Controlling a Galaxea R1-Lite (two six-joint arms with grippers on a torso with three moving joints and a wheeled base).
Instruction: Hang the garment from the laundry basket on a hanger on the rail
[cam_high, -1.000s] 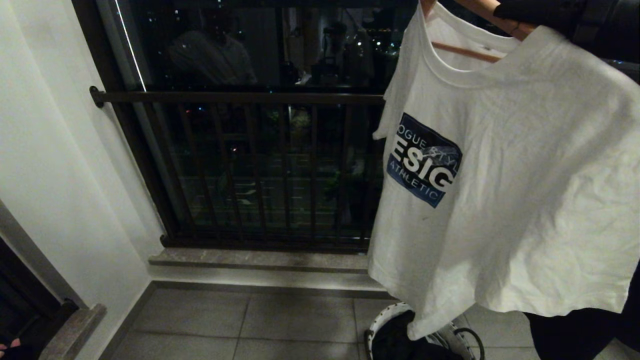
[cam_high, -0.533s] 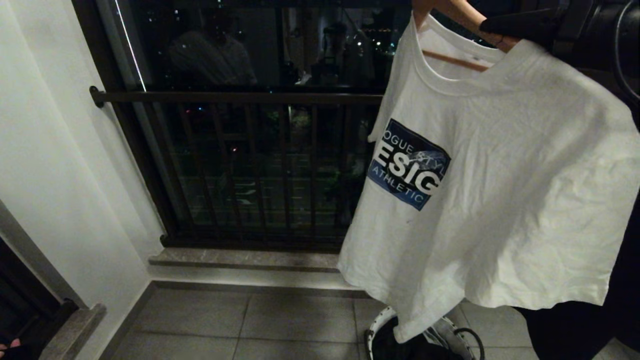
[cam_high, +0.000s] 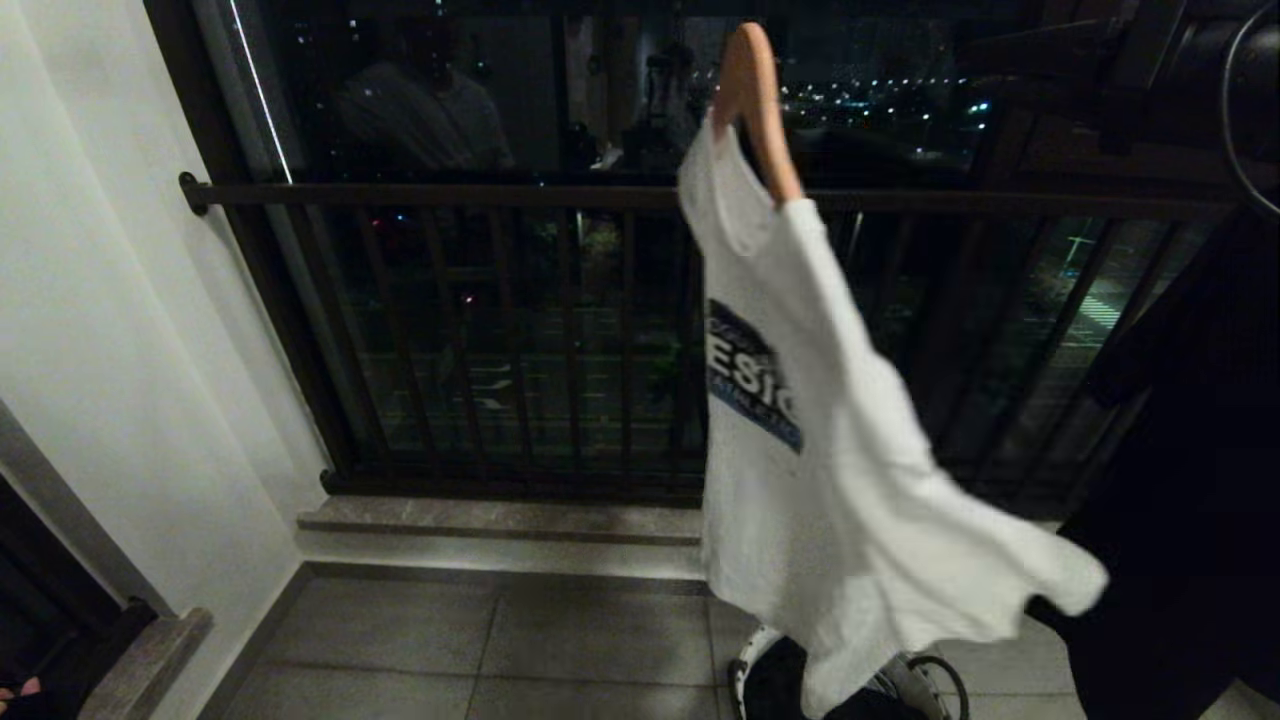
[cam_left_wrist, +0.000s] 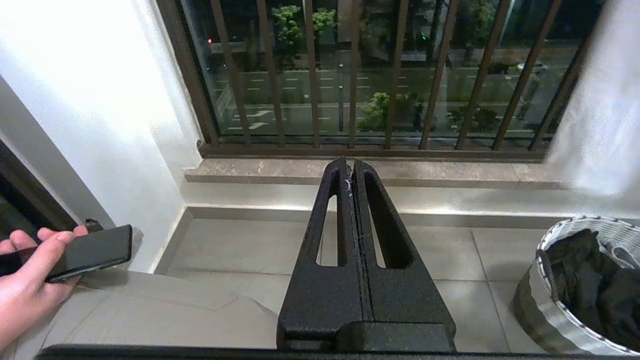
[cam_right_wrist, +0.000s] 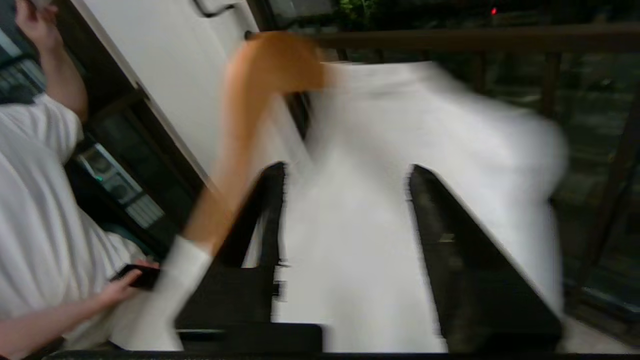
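The dark balcony railing fills the background, and nothing should snag on it; the pale rail itself lies above the head view's top edge, so whether the hook sits on it cannot be seen. The white T-shirt, the task's garment, hangs edge-on in front of the railing bars with its hem flared out towards the robot's right, which looks like a swing. Below the hem the laundry basket stands on the tiled floor near the sill step, with dark clothes in it. The wooden hanger carries the shirt by the shoulders, and its upper end runs out of sight. The right gripper is raised beside the shirt with its jaws apart. Blurred white cloth lies across the gap between them, and whether any of it touches a finger cannot be told. The step in hand appears to be letting go. To do it well, the arm should draw straight back and a little down, slowly, so that no finger drags cloth and pulls the hook off, and only once the swing settles. The left gripper is parked low, jaws together, pointing at the sill. A person's hand holds a phone at the robot's left.
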